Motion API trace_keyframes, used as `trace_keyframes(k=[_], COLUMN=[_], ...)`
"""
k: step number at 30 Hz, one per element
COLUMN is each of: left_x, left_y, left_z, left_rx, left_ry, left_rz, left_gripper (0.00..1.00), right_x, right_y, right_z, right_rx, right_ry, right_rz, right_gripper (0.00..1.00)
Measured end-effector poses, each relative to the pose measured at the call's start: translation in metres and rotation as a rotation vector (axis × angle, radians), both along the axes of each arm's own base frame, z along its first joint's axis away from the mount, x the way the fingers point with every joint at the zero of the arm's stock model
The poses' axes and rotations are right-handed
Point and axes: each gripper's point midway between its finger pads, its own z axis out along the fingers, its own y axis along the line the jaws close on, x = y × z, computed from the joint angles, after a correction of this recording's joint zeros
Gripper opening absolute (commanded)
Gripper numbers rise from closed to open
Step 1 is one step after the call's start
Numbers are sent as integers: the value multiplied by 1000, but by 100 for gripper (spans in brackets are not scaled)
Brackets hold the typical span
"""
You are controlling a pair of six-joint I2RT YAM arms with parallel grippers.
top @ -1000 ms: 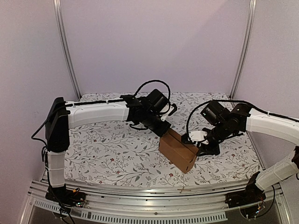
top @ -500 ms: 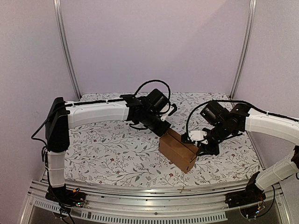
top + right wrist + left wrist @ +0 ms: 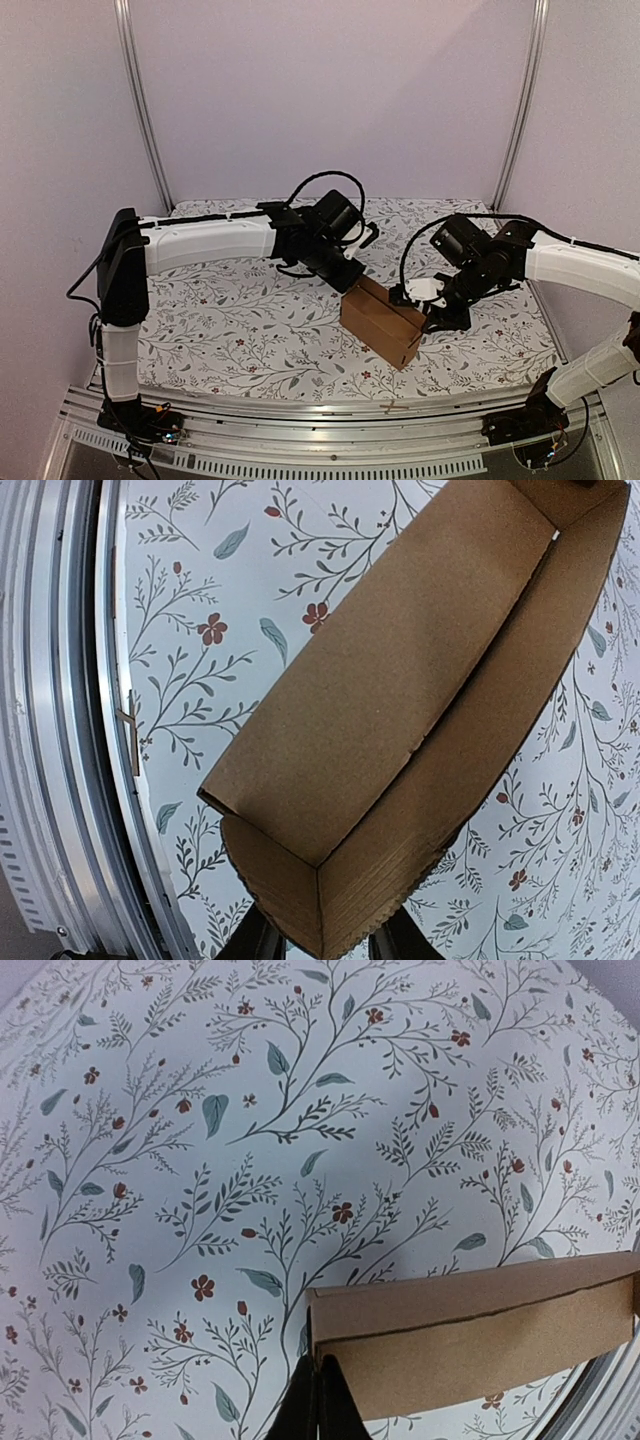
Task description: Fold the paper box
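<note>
Pale purple walls [image 3: 330, 90] are seen behind a table that is covered with a white cloth [image 3: 230, 330] printed with green leaves and small red flowers. A long brown cardboard box [image 3: 378, 322] is seen a bit right of the middle of the table, not far from the silver metal rail [image 3: 300, 412] at the front edge. The box is turned at a slant. Its top is open, so the plain brown inside is shown in the right wrist view.

The left claw [image 3: 350, 281] is placed at the far end of the box. In the left wrist view its black fingers [image 3: 305, 1410] are pressed tight together, right at a corner of the box. Whether any cardboard is nipped between them cannot be told.

The right claw [image 3: 433, 318] is placed at the right side of the box, by its near end. This claw is held narrow. A corner of the box is between its two parted fingers [image 3: 255, 942], not yet gripped, with one finger on each side.
</note>
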Motion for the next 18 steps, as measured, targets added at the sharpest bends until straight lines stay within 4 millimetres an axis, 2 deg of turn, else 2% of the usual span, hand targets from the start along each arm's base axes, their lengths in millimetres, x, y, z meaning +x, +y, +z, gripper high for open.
trace_keyframes(k=[18], left_x=[-5], left_y=[8], left_z=[-4], left_rx=[-32], left_ry=[-7], left_rz=[24], left_gripper=[0], right_x=[-8], right_y=[7], right_z=[-2], right_rx=[-38], right_ry=[-35], right_rz=[55], right_gripper=[26])
